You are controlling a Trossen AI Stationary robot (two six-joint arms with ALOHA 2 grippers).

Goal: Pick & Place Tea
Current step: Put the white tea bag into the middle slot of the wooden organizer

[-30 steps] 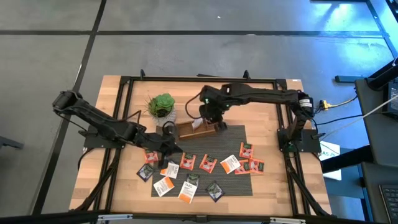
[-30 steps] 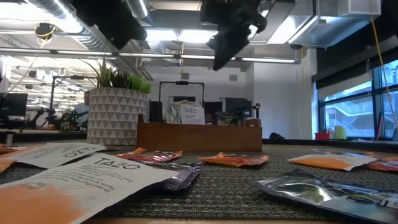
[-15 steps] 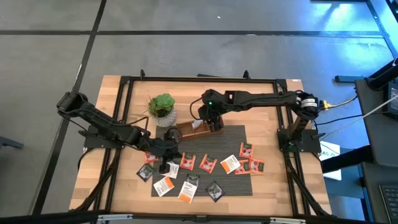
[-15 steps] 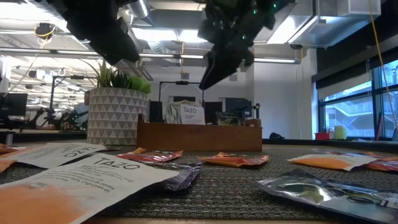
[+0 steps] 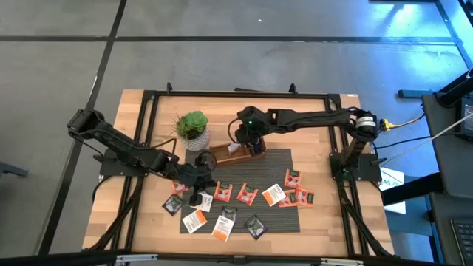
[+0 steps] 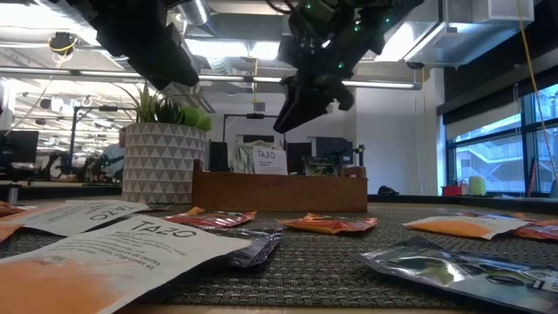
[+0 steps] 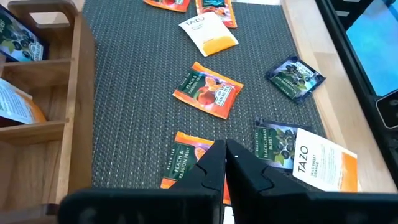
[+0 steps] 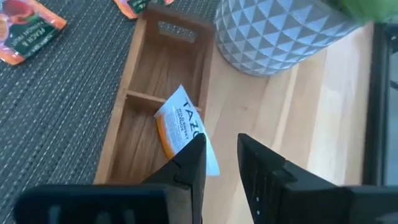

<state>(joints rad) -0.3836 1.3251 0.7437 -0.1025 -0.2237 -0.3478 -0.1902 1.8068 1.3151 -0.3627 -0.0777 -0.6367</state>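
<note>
Several tea sachets, orange [image 7: 207, 92], white with orange [image 7: 208, 35] and dark [image 7: 295, 76], lie flat on the dark woven mat [image 5: 275, 164]. The wooden tray [image 5: 228, 154] holds a white-and-orange sachet [image 8: 180, 126], which leans against its middle compartment's wall, and a dark one [image 7: 18, 40]. My right gripper [image 8: 221, 152] hangs open just above the tray's middle compartment with nothing between its fingers. My left gripper [image 7: 225, 152] hovers shut and empty above an orange sachet [image 7: 183, 165] at the mat's near left.
A potted green plant [image 5: 194, 127] in a white patterned pot [image 8: 280, 31] stands right behind the tray's left end, close to my right gripper. A black frame [image 5: 151, 103] runs around the wooden tabletop. Bare wood lies behind the tray on the right.
My right gripper has come down toward the tray and tipped its fingers more steeply downward, its gap unchanged. The sachets and the tray have stayed put.
</note>
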